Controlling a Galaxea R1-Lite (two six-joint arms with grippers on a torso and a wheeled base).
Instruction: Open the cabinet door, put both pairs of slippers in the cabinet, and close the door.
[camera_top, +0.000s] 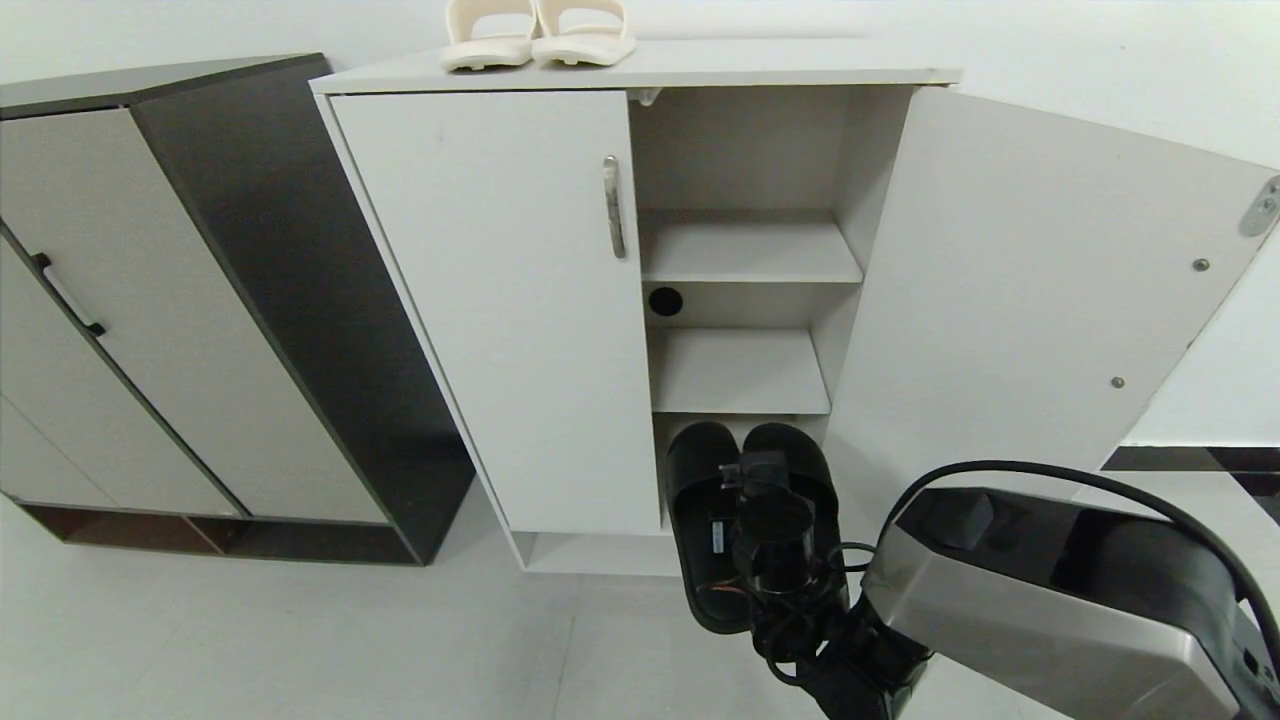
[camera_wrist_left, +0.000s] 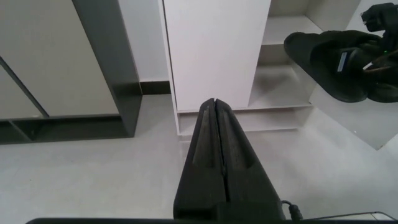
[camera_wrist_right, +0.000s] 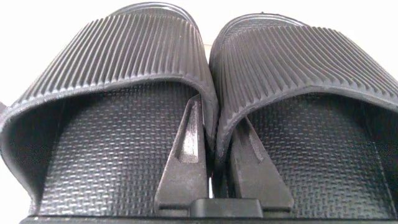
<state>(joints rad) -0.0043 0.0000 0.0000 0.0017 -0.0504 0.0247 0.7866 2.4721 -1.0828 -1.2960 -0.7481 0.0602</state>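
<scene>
Black ribbed rubber is what the right gripper (camera_wrist_right: 216, 134) is dealing with. Its 2 fingers are sitting 1 inside each of the black slippers (camera_top: 745, 480) and are pinching the 2 touching inner walls between them, so the pair is hanging as 1 bundle. The bundle is hovering off the floor (camera_top: 300, 640), toes toward the cabinet (camera_top: 640, 75), just in front of the open side and above the lower of the 2 shelves (camera_top: 745, 250).

Doing this step well is probably meaning a straight, level push, toes first, between the edge of the shut door (camera_top: 500, 300) and the open door (camera_top: 1030, 290), keeping just above the lower shelf. The soles should be resting on that shelf before the fingers are letting go, since only that central pinch is keeping the shoes together, and any tilt is likely to be spilling 1 of them. Going deep enough is mattering too, or the heels may be blocking the door later.

The beige slippers (camera_top: 538, 35) are waiting on the cabinet's top. The left gripper (camera_wrist_left: 214, 107), fingers pressed together on nothing, is hanging low before the shut door.

The floor is looking smooth and pale grey, and a plain white wall (camera_top: 1100, 50) is standing behind. A dark cabinet (camera_top: 250, 300) with grey doors is standing just beside the white one, on the robot's left.
</scene>
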